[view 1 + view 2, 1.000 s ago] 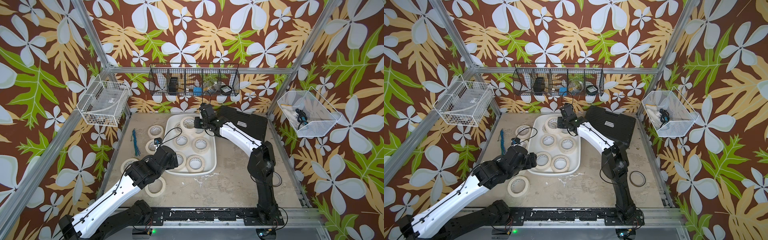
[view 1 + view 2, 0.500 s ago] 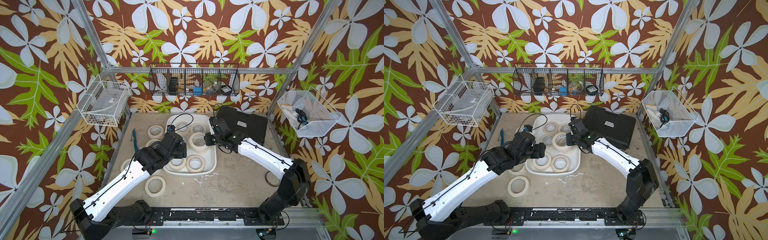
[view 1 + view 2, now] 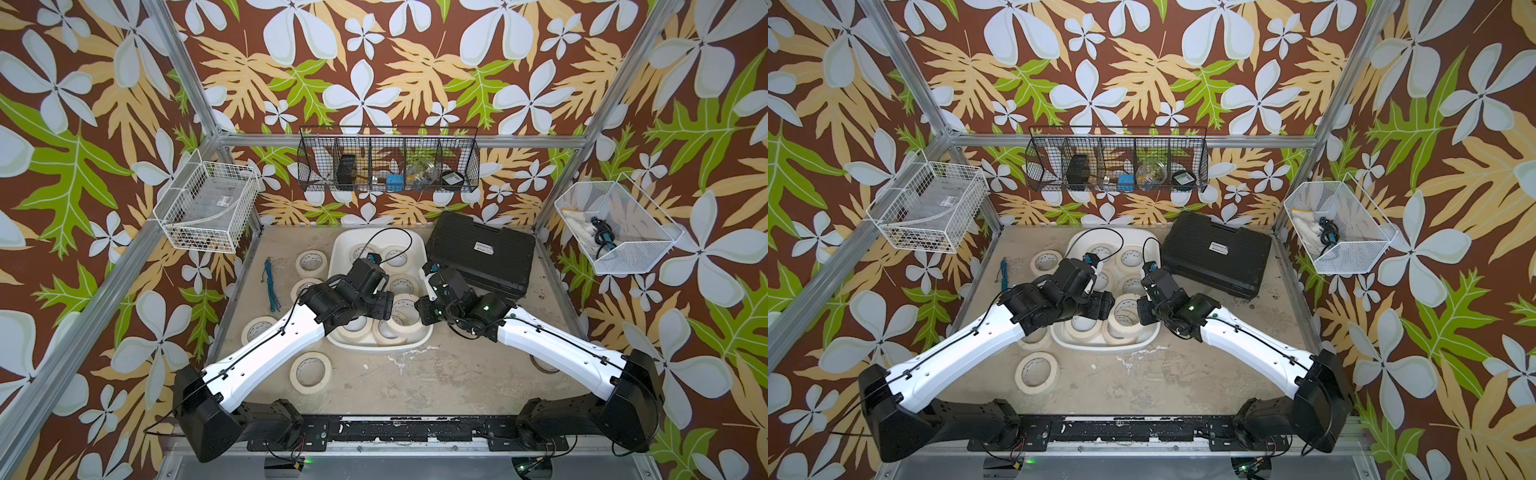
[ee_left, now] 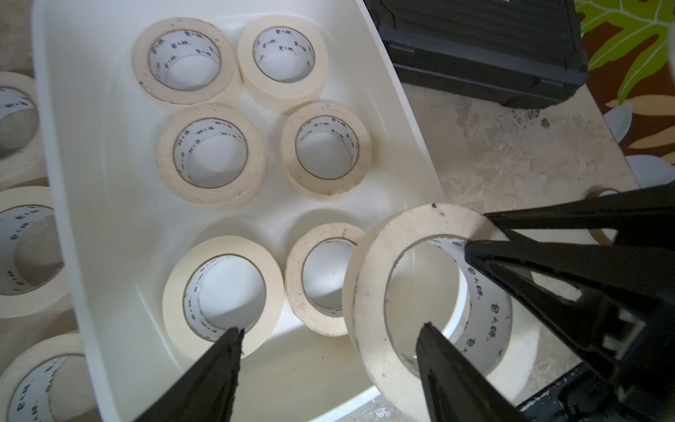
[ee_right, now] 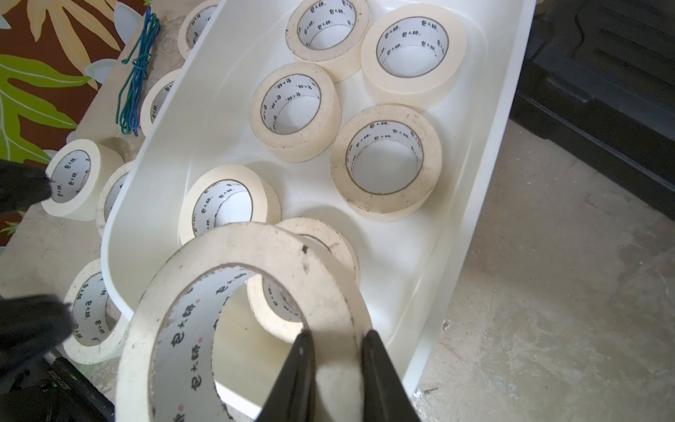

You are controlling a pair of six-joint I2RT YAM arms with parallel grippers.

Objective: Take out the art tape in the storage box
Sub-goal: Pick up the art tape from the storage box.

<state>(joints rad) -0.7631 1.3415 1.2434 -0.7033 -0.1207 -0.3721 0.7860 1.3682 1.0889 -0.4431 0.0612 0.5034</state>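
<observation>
Right pincer: closed narrow on the wall of one roll, one finger inside the core and one on the outer face. The roll hangs tilted over the near right corner of the box, apparently lifted off its floor.
Left pincer: wide and empty, hovering over the near end of the box above the flat-lying rolls.
Storage box: white tub mid-counter, nearer the far edge, just beside the black case.
Art tape: six rolls lie flat in the box in three pairs. Others already rest on the counter along its left edge.
Handling: probably light and stiff, since the cardboard core should keep the ring from collapsing. The matte paper face should give grip rather than slip. Not fragile.
Where to hold: pinch through the ring wall with one finger down the core. Neighbours sit close, so the outer finger needs the side with a gap.
Risk: a single-point pinch lets the ring swing, and it may clip the box's rim.
</observation>
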